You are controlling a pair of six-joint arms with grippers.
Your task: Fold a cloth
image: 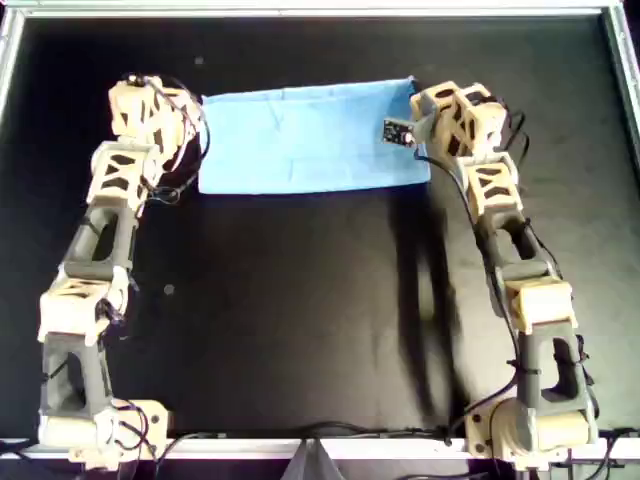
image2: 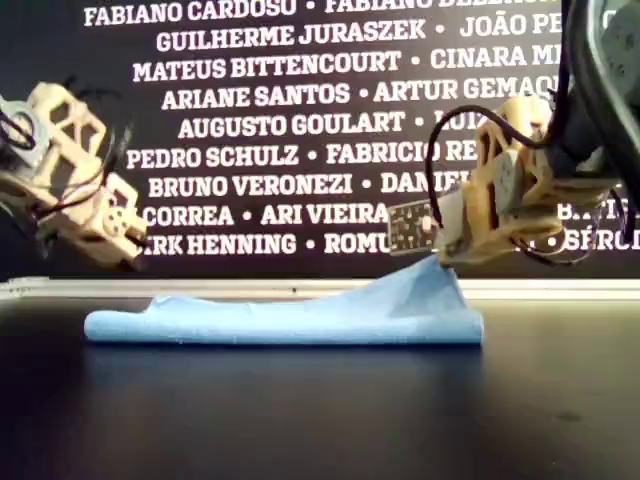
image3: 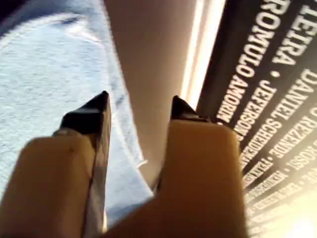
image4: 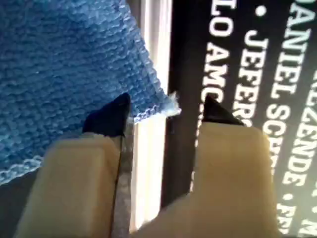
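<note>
The light-blue cloth point(image: 310, 140) lies as a wide folded band on the black table at the overhead view's top centre. Its end at the exterior view's right rises in a peak point(image2: 430, 285) toward my right gripper point(image2: 440, 258). That gripper point(image4: 166, 109) is open, and the cloth's frayed corner point(image4: 166, 106) sits in the gap between its fingers. My left gripper point(image: 188, 110) hovers open off the cloth's other end, raised above the table point(image2: 122, 240). The left wrist view shows the open left gripper point(image3: 138, 106) with cloth point(image3: 39, 74) below and beside one finger.
A pale metal rail point(image: 300, 10) borders the table's far edge just behind the cloth point(image2: 250, 288). Behind it stands a black banner point(image2: 300, 100) with white names. Bare black tabletop point(image: 300, 320) stretches between the two arms toward the overhead view's bottom.
</note>
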